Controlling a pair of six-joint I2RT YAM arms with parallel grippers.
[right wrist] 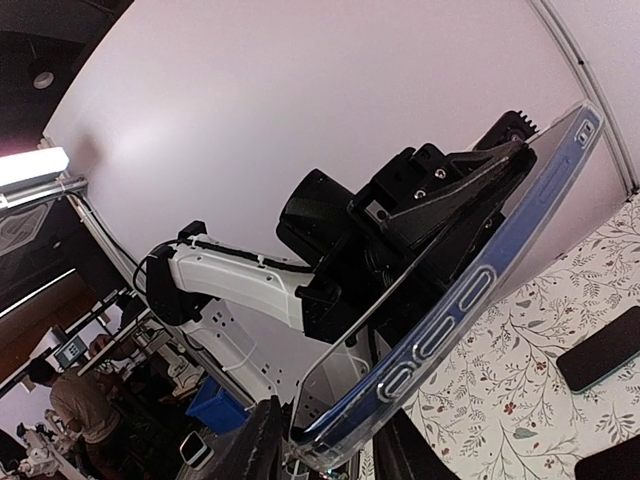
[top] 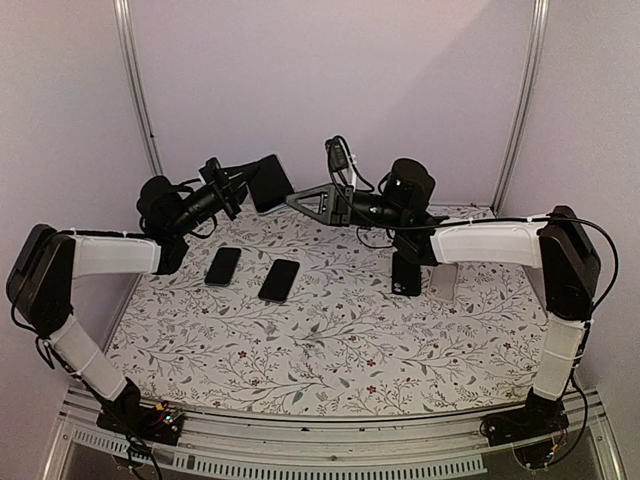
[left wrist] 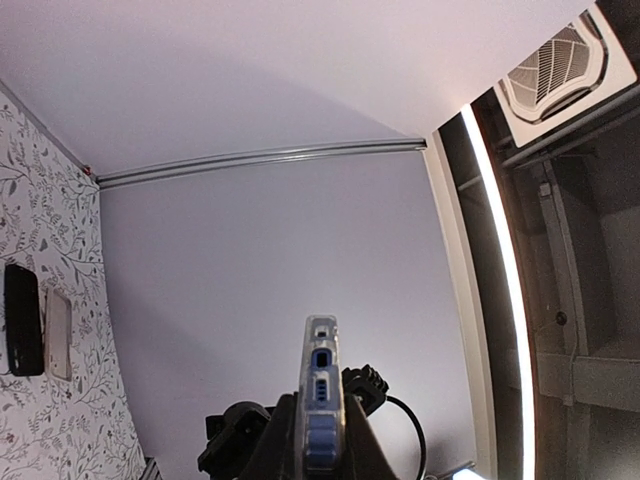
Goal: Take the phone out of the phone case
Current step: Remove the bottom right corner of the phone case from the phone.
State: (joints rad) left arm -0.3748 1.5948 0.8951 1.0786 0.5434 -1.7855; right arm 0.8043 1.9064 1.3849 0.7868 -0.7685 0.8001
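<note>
A blue phone (right wrist: 520, 240) in a clear phone case (right wrist: 345, 375) hangs in the air at the back of the table, dark in the top view (top: 270, 182). My left gripper (top: 252, 182) is shut on it from the left. In the left wrist view the cased phone (left wrist: 321, 365) stands edge-on between my left gripper's (left wrist: 322, 445) fingers. My right gripper (top: 297, 200) reaches in from the right. In the right wrist view its fingers (right wrist: 262, 440) stand apart on either side of the case's lower corner, so my right gripper (right wrist: 325, 455) is open around it.
Two dark phones (top: 223, 266) (top: 280, 280) lie on the floral tablecloth left of centre. A black phone (top: 405, 272) and a pale case (top: 443, 280) lie under the right arm. Lilac walls with metal posts (top: 137, 85) enclose the back and sides.
</note>
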